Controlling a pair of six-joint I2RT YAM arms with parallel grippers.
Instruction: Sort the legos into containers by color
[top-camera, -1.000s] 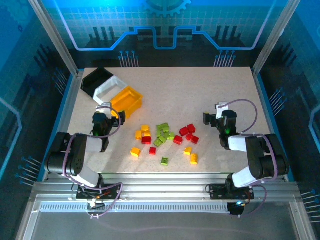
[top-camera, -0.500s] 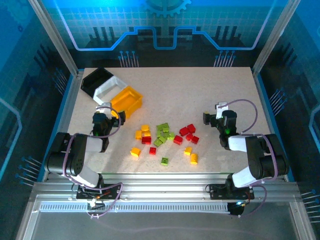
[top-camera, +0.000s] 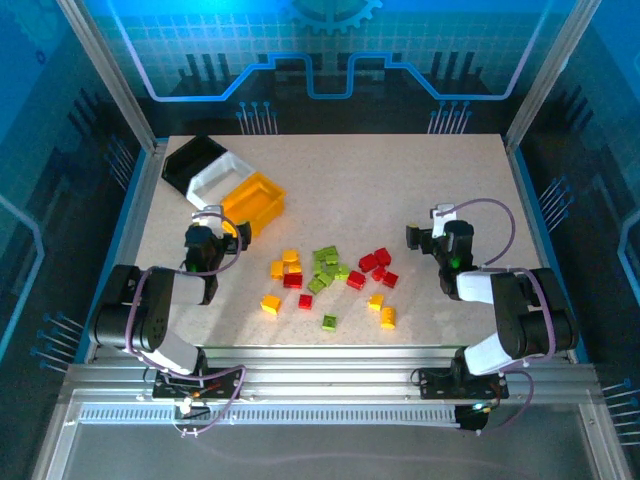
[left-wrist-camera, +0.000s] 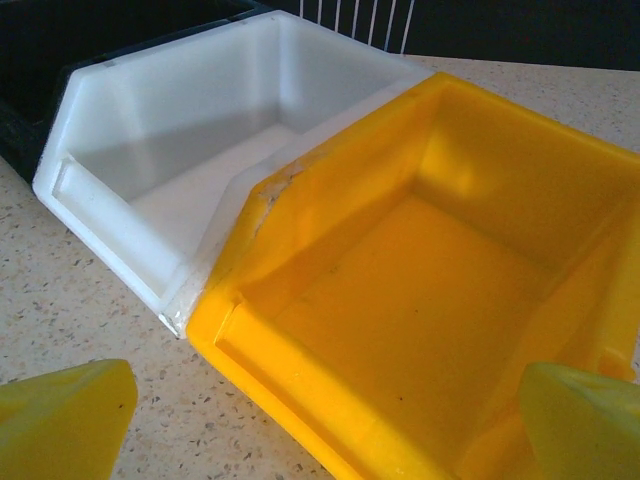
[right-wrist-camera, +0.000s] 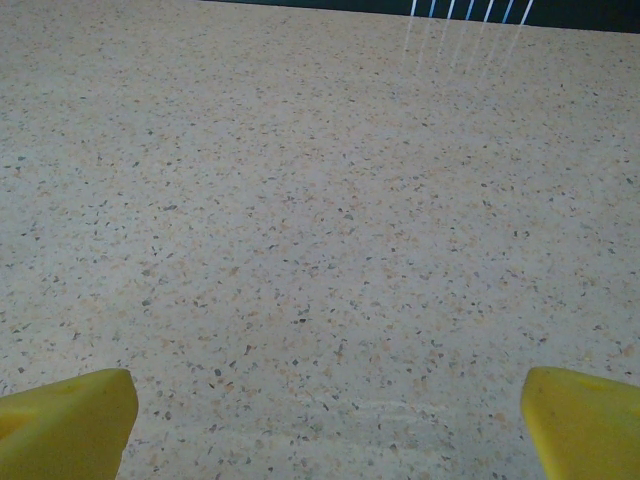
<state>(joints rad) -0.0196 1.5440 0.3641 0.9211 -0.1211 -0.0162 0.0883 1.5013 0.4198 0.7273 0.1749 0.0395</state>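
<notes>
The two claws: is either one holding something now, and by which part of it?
Nothing is held. The left claw is open, facing the yellow bin; the right claw is open above the table.

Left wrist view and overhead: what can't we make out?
- Small black open-topped plastic bin: left wrist view, cut off by the top and left edges; interior too dark.
- Yellow open-topped plastic bin: right side cut by the frame edge, near corner behind the left claw's fingertip.
- Tiny red, orange and green plastic bricks: top external view, too small to tell stacked from side by side.
</notes>
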